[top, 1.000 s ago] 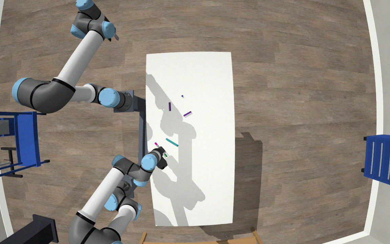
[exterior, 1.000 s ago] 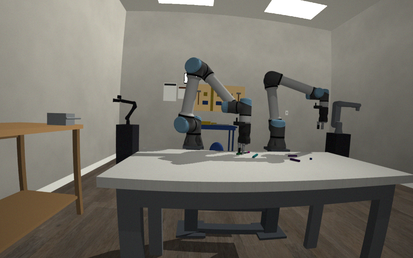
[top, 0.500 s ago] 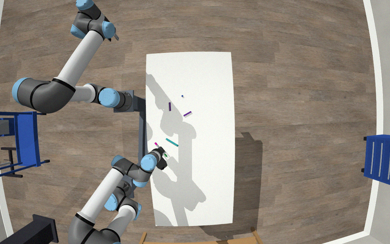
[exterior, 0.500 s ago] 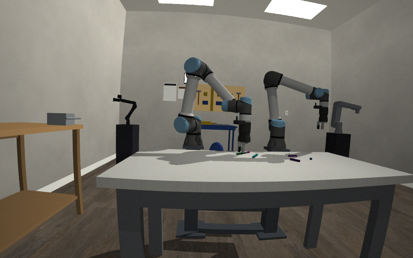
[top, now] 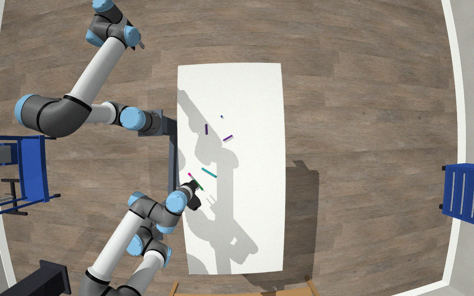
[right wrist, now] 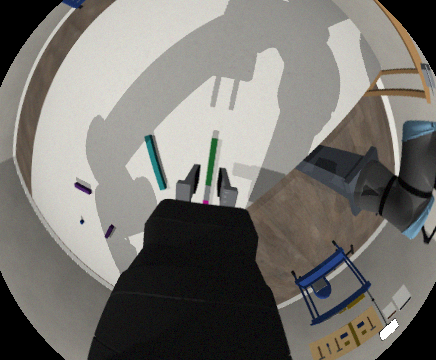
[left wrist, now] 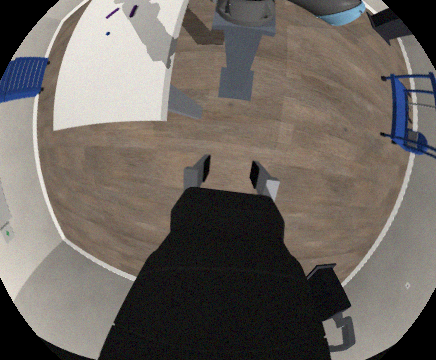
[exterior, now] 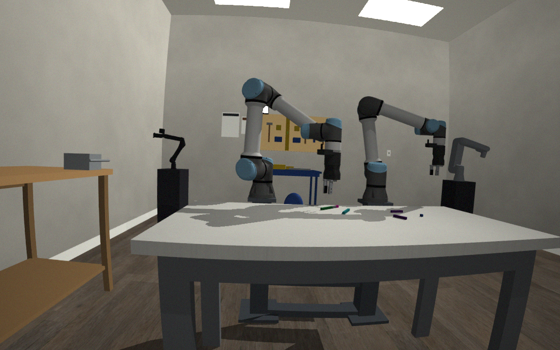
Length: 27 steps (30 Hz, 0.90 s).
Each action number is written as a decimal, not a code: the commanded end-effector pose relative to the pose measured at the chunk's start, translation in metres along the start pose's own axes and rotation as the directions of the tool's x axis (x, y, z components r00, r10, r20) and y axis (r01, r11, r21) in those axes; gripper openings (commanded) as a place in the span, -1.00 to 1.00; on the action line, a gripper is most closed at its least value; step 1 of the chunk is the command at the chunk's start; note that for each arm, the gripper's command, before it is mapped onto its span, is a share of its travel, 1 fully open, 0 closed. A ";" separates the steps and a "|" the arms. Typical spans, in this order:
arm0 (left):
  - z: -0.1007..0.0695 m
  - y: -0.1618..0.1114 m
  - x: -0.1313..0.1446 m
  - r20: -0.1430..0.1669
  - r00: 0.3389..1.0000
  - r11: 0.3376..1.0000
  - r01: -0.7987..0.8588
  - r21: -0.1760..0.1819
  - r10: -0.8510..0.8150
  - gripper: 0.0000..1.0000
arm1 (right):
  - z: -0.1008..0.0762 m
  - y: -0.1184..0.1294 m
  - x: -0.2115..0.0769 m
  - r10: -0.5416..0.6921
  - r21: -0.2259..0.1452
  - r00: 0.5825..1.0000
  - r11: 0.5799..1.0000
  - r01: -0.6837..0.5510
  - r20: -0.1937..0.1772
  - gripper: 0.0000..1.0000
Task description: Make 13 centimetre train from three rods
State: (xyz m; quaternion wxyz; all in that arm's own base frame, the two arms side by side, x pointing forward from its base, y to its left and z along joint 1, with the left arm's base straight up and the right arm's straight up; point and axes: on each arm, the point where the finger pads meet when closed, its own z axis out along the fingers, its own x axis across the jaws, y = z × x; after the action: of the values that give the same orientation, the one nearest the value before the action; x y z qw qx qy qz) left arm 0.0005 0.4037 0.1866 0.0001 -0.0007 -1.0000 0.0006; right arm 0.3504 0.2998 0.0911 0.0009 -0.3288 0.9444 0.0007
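A green rod (top: 200, 187) (exterior: 328, 208) (right wrist: 211, 162), a grey rod (right wrist: 207, 193) and a magenta rod (top: 189, 174) (exterior: 337, 206) (right wrist: 205, 202) lie flat in one straight line, grey in the middle. Their ends look touching or almost touching; my gripper body partly covers the magenta end in the right wrist view. My right gripper (exterior: 328, 187) (right wrist: 209, 174) is partly open and empty, above the line, its fingers on either side of it in the wrist view. My left gripper (exterior: 434, 170) (left wrist: 230, 166) is wide open and empty, off the table beyond its edge.
On the white table (top: 257, 91) (exterior: 273, 239), a turquoise rod (top: 209, 172) (exterior: 346, 211) (right wrist: 155, 162) lies beside the line. Farther off lie two purple rods, one (top: 206, 129) (right wrist: 109, 231) nearer the arms, another (top: 228, 138) (right wrist: 83, 188) farther out, and a small blue rod (top: 221, 116) (exterior: 421, 215).
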 end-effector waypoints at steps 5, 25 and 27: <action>0.000 0.000 0.000 0.000 1.000 1.000 0.000 -0.001 0.000 1.00 | -0.021 0.000 0.000 0.000 0.000 1.000 1.000 0.000 -0.001 0.07; 0.000 0.000 0.000 0.000 1.000 1.000 0.000 -0.001 0.000 1.00 | -0.021 0.000 0.000 0.000 0.000 1.000 1.000 0.000 -0.001 1.00; 0.000 0.000 0.000 0.000 1.000 1.000 0.000 -0.001 0.000 1.00 | -0.021 0.000 0.000 0.000 0.000 1.000 1.000 0.000 -0.001 1.00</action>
State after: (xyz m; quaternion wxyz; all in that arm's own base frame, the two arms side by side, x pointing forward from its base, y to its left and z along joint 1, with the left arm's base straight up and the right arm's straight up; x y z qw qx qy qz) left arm 0.0005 0.4037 0.1866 0.0001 -0.0007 -1.0000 0.0006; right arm 0.3500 0.2996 0.1120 -0.0001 -0.3288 0.9444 0.0000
